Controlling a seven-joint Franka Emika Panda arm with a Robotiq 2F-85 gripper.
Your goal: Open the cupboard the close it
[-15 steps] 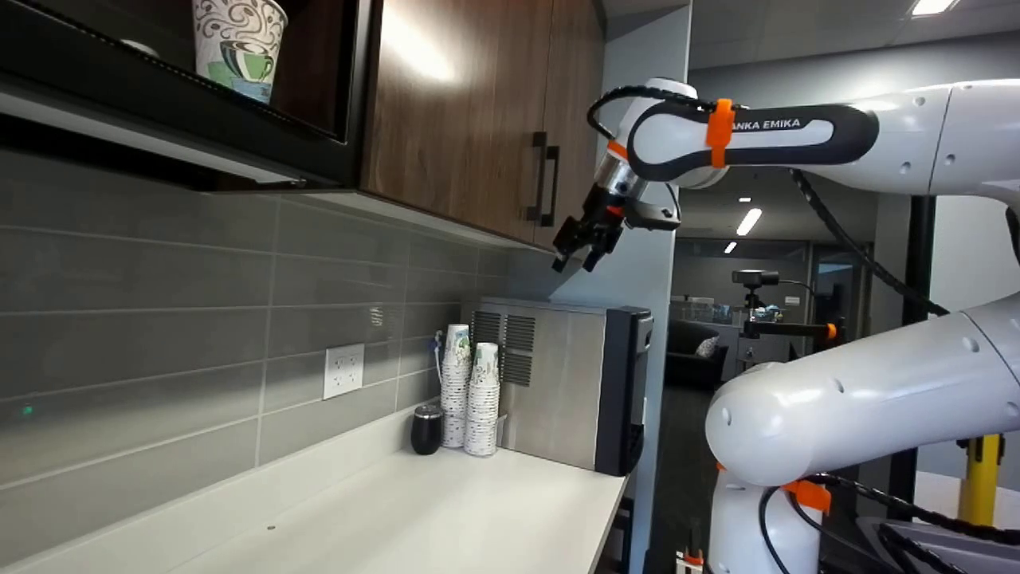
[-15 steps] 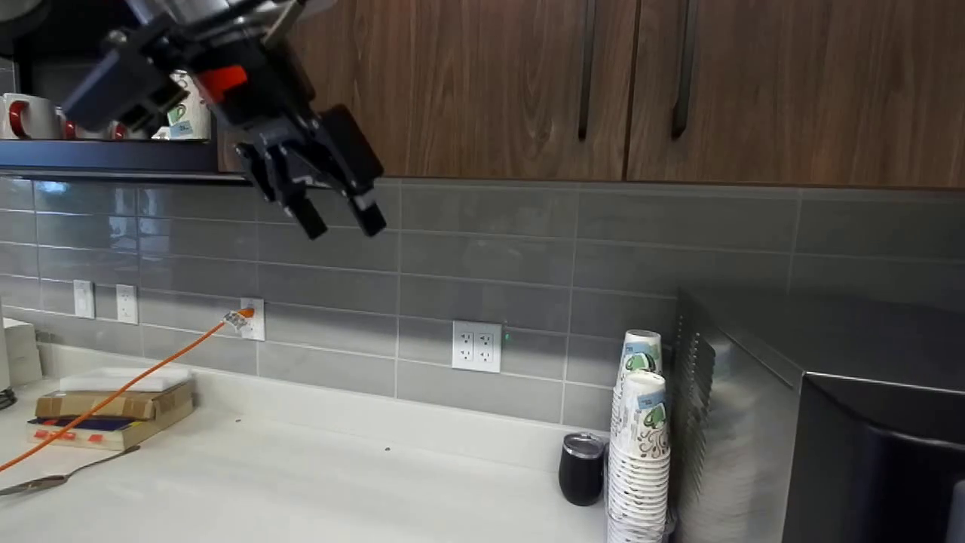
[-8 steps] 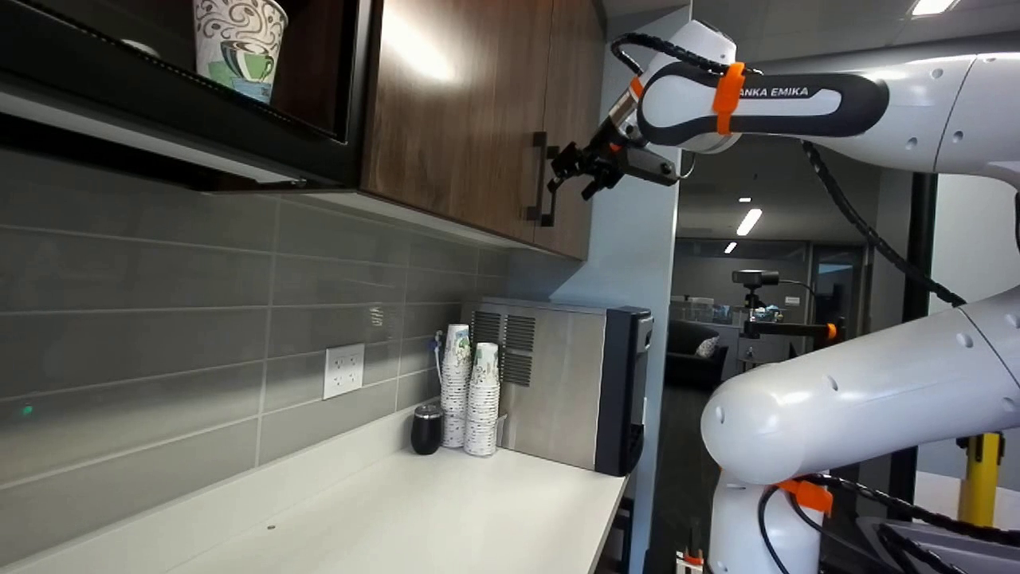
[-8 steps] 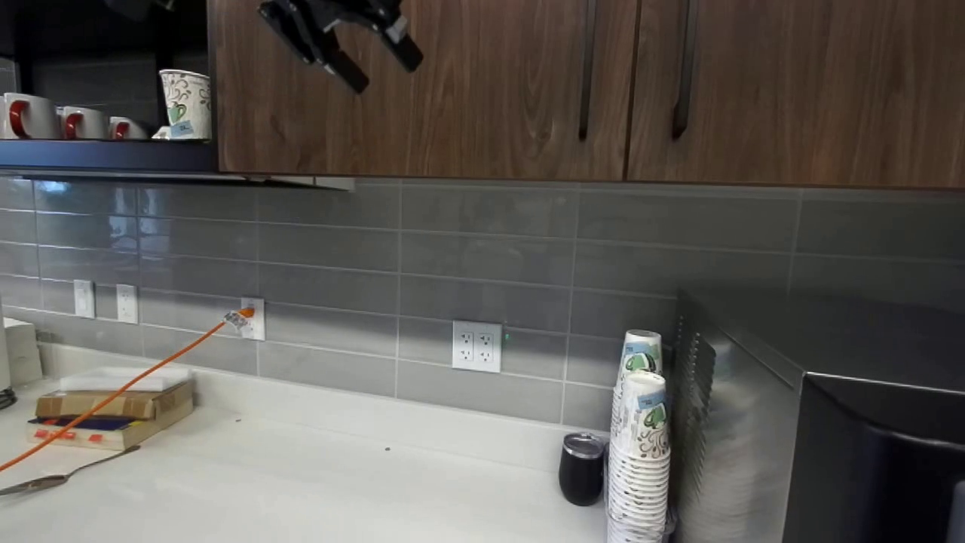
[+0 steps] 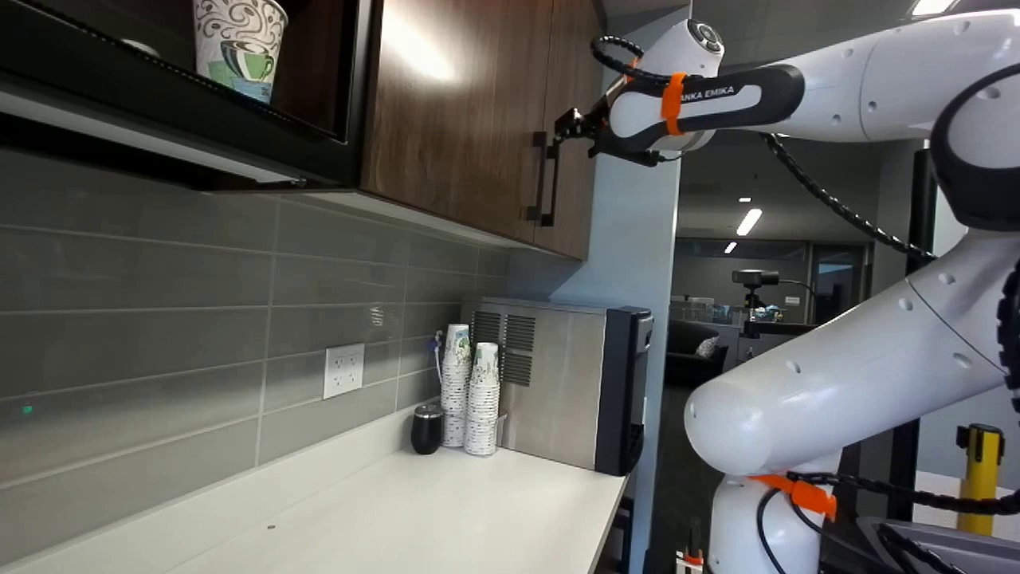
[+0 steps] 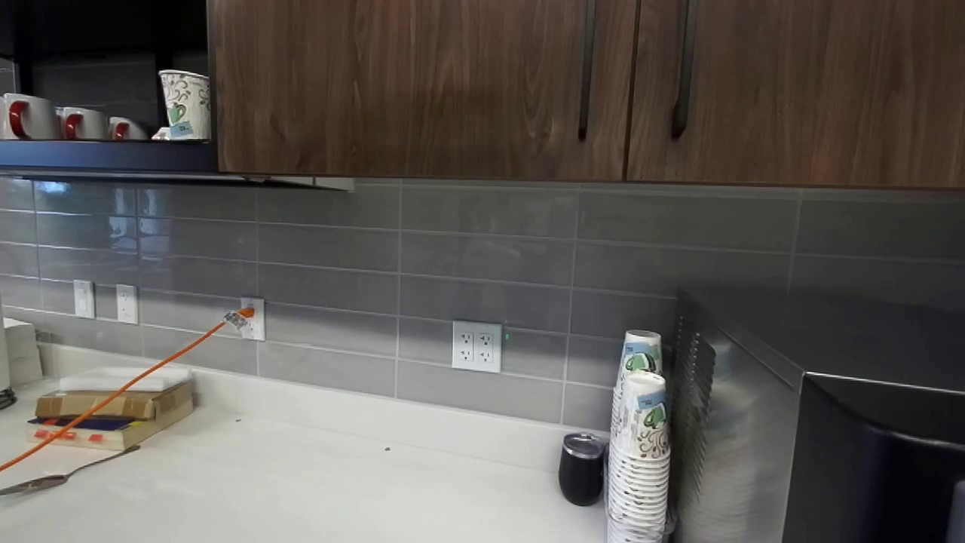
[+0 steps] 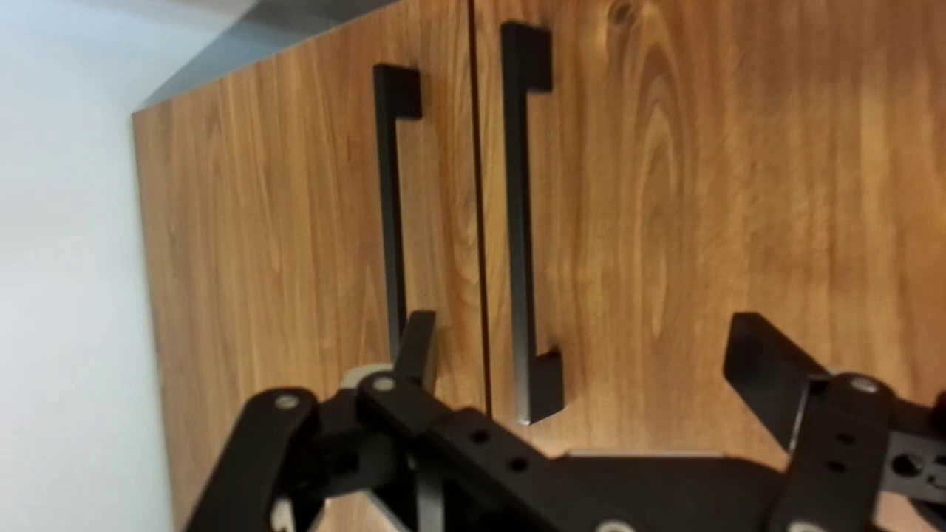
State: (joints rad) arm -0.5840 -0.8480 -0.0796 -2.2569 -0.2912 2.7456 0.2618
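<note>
Since the cupboard (image 5: 466,112) has both doors shut and the opening is not yet done, the jaws stand wide apart, holding nothing that shows, presumably so that a bar can slip between them; the cupboard is straight ahead of the jaws; in the wrist view the black handle (image 7: 519,222) of the door farther from the pale side wall (image 7: 81,310) ends in the gap between the jaws, closer to the wall-side jaw; that same jaw covers the end of the neighbouring handle (image 7: 390,207); in an exterior view the jaws appear just beside the handles' upper ends, though whether either is touched cannot be told; paired about the door seam (image 7: 480,222), the handles suggest hinges at the outer edges, so a pull would likely carry the jaws back and round, away from the seam; the strip between the bars is narrow, leaving scant room for a jaw, and a crooked closing could catch the wrong bar or scrape the wood; to one side of the jaws, the neighbouring door's outer edge lies just beside the side wall, which might cramp a swing that way; to the opposite side, the broad door face offers more room; lower than the jaws, past the cupboard's bottom edge, the steel appliance (image 5: 554,383) and the stacked paper cups (image 5: 482,406) stand well apart from them on the worktop (image 5: 430,518), set toward the tiled wall (image 5: 199,343), perhaps to keep them out of the way.
</note>
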